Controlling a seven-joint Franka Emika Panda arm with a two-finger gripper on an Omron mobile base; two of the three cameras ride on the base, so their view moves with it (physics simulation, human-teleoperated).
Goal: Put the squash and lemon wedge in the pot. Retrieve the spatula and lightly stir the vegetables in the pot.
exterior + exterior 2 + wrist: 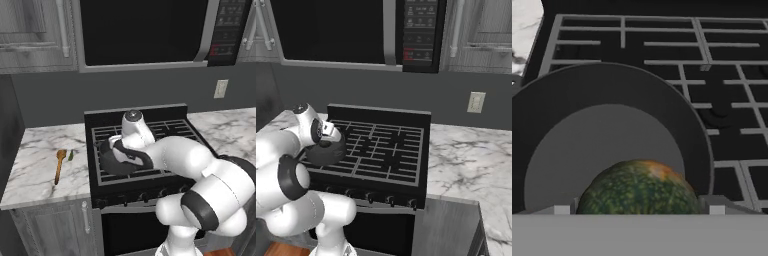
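Gripper point(639, 212) over pot point(607, 100) on stove grate point(722, 75), jaws spread wide either side of squash point(637, 190); contact unclear. Spatula point(60, 165) and lemon wedge point(71, 155) on tabletop point(35, 150), left of stove.

Both base views look forward and down from behind the arm, one from its left, one from its right, sharing the stove point(145, 150) and its grates. The hand view sits close above the pot point(612, 130), facing down into it and across the grates.
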